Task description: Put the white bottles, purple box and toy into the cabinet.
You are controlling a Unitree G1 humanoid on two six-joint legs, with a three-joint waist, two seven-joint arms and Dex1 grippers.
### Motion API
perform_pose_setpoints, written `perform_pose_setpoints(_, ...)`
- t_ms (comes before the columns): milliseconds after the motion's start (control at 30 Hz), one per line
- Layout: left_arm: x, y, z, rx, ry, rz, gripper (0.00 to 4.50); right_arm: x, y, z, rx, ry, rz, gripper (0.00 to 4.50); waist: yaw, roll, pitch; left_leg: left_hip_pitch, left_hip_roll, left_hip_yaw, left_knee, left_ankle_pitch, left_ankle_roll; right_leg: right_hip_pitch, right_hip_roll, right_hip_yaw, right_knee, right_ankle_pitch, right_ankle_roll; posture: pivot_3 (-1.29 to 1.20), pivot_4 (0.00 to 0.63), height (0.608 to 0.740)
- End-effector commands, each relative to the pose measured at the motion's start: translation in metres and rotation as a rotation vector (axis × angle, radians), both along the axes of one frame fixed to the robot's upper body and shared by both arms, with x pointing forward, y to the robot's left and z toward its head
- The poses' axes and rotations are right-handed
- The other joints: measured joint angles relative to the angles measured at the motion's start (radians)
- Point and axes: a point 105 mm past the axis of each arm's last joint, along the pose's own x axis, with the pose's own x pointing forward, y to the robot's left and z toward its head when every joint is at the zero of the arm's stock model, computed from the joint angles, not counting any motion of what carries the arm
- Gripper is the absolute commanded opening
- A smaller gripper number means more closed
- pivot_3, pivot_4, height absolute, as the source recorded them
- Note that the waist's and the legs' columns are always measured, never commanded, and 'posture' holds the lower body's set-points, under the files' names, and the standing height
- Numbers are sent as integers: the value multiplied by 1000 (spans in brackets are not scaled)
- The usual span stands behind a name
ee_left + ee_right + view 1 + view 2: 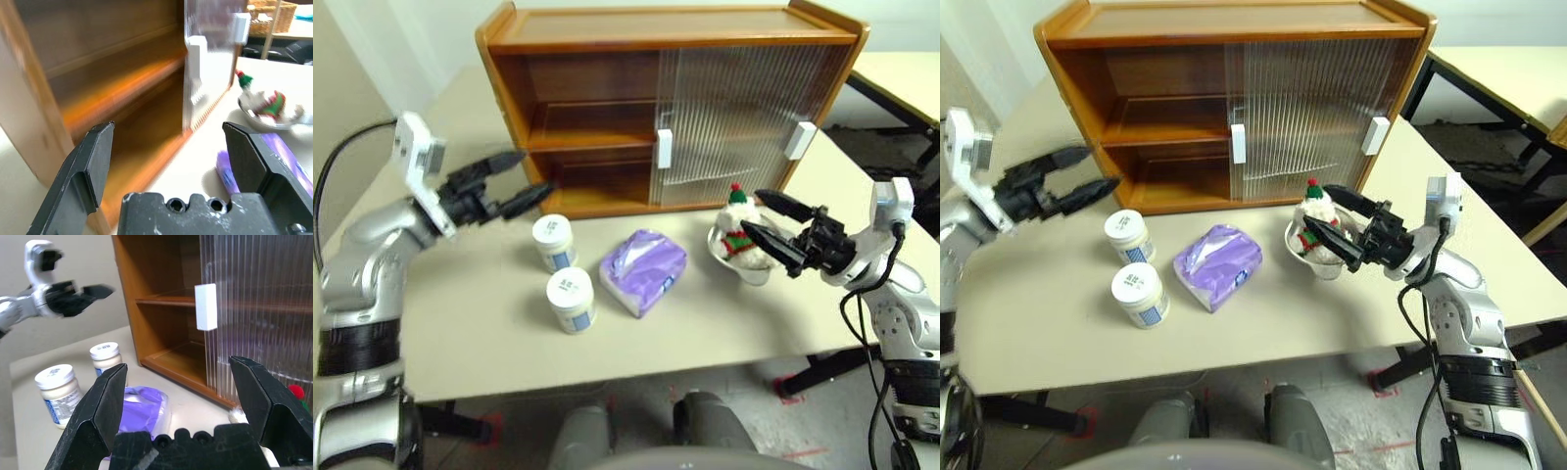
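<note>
Nothing is in the cabinet (607,108) yet. Its left half is open, and both shelves there are bare. Two ribbed sliding doors cover the right half.

The two white bottles (554,242) stand on the worktop (470,313) in front of the open half, one nearer the cabinet and one (572,300) nearer the front edge. Just to their right lies the purple box (643,270). Right of that, the toy (739,227) bear sits in a shiny metal bowl (750,266), in front of the closed doors.

The left tool (509,182) hangs in the air by the cabinet's left corner. Its fingers are wide apart and hold nothing. The right tool (771,223) is right beside the bear, fingers wide apart too, with nothing in them.

The bottles look hard and smooth, so they may slip. Grab one round its middle, below the lid. The purple box looks soft and squishy, so pinch it across the narrow way. The bear looks light and fluffy, so squeeze its body and lift it out of the bowl.

The way into the open shelves is free. Watch the shelf edges and the door edge in the middle.
</note>
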Motion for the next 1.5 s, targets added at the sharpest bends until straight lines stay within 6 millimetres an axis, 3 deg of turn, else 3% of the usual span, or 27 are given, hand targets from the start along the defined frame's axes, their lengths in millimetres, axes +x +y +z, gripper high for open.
perform_pose_setpoints(33,-10,4,-8,2,-17,-15,4491,3,1,1,-9,-13,9,4500,10,0,0,0,0,0,0,0,0,0,0,0,0,0,0,68,0,740)
perform_pose_setpoints(400,-32,12,-66,23,98,8,4491,3,4,-2,-13,1,35,4500,33,0,0,1,1,1,0,-3,-5,0,-1,-1,0,-1,-1,77,0,740)
perform_pose_setpoints(900,-13,-11,-119,64,188,19,4491,3,4,-1,-21,-4,35,4500,45,1,1,1,1,2,0,-3,-5,0,-1,0,0,-2,-1,56,0,740)
perform_pose_setpoints(1067,-10,-20,-133,149,187,-14,4491,2,6,-1,-19,-6,36,4500,44,1,1,0,1,2,0,-3,-5,-1,0,0,0,-2,-1,49,0,740)
perform_pose_setpoints(1367,-2,-14,-149,187,224,36,4491,0,8,-2,-15,-1,38,4500,44,1,1,0,1,2,0,-3,-5,-1,-1,-1,0,-2,-1,41,0,740)
perform_pose_setpoints(1500,5,-20,-148,159,214,57,3165,0,8,0,4,-1,31,4500,44,1,1,0,1,2,0,-3,-5,-1,-1,-1,0,-1,-1,43,0,740)
